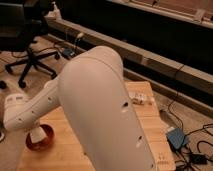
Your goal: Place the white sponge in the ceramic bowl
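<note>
The ceramic bowl [41, 142], orange-red with a darker rim, sits on the wooden table [150, 131] at the lower left. My gripper [36, 134] hangs at the end of the white forearm and reaches down into or just over the bowl. Its pale end covers the middle of the bowl. The white sponge is hidden; I cannot make it out at the gripper or in the bowl. My big white upper arm [102, 107] fills the centre of the view and hides much of the table.
A small pale packet [141, 98] lies near the table's far right edge. An office chair [29, 60] stands on the floor at the left. A blue box [176, 137] and cables lie on the floor at the right. A long ledge [150, 62] runs behind the table.
</note>
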`<state>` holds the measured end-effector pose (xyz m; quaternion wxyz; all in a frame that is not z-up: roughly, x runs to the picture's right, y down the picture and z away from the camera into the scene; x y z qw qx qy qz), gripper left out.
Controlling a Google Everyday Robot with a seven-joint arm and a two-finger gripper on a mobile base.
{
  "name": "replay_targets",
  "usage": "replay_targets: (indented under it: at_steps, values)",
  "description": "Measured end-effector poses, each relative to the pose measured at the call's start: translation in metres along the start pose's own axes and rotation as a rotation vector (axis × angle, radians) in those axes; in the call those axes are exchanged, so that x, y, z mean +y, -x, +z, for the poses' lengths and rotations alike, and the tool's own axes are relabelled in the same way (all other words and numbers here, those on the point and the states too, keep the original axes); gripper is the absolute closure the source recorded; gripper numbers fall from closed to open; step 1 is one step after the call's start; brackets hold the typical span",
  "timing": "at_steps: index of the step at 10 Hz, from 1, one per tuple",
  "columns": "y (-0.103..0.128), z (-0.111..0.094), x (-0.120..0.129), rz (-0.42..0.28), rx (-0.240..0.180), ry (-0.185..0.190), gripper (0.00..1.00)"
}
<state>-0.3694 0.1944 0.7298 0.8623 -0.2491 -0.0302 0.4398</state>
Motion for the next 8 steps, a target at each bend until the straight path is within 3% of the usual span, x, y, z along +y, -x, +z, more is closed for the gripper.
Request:
replay_targets:
  at_steps: [3, 8]
  values:
    - [-0.021, 0.005, 0.003, 0.013, -0.018, 0.008, 0.20]
    - [-0.022, 0.005, 0.004, 0.030, -0.019, 0.010, 0.20]
